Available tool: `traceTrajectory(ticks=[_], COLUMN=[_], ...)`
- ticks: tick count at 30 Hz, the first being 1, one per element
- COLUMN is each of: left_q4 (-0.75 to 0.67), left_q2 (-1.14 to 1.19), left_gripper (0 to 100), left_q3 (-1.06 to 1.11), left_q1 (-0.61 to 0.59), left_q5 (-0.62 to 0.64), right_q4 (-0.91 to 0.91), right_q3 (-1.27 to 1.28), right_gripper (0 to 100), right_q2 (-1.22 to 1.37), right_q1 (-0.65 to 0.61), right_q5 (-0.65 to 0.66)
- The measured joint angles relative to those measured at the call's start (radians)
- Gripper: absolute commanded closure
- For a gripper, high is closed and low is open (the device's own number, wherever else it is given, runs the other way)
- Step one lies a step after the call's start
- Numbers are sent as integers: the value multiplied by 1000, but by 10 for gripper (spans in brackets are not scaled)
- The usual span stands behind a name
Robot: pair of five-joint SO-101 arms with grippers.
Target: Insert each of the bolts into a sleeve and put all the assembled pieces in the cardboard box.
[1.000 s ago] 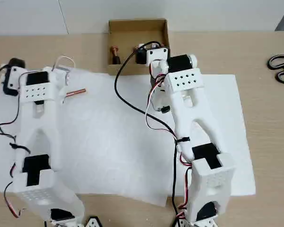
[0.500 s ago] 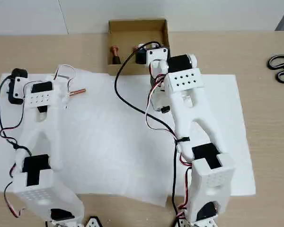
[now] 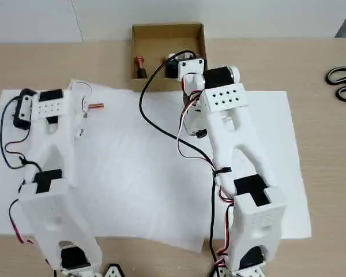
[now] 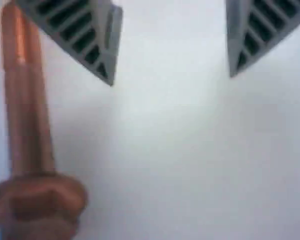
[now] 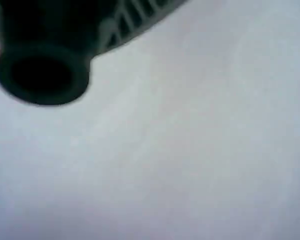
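The fingers (image 4: 85, 40) of our left gripper (image 4: 171, 77) are spread wide, close above the white sheet (image 3: 132, 173), with nothing between them. The copper bolt (image 4: 27, 125) lies flat just outside the gap, alongside the outer face of one finger, its flanged head nearer the wrist. If we close here, the jaws meet on air. We also judge that a sideways correction this low could nudge the shank and send the bolt rolling across the sheet. Our right gripper (image 5: 55, 45) appears to pinch a black sleeve (image 5: 40, 75), its open end showing, above the sheet. We cannot see how deep that hold is, so a hard or skewed push from the bolt might tilt the sleeve or slip it loose. Outward, the left arm stretches forward along the sheet's left side, wrist bent down beside the bolt. The right arm reaches ahead, its wrist at the near wall of the cardboard box (image 3: 139, 34), where one assembled piece (image 3: 140, 64) already rests.
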Motion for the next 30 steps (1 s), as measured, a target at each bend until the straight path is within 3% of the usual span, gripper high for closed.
traceTrajectory(ticks=[11,30], left_q4=[227,87], left_q2=[25,216], left_gripper=[859,859], left_q3=[-324,-350], left_q1=[29,-18], left_q5=[0,32], right_q4=[0,0], right_q3=[0,0], right_gripper=[995,995], right_q2=[0,0], right_q1=[0,0], right_q5=[0,0])
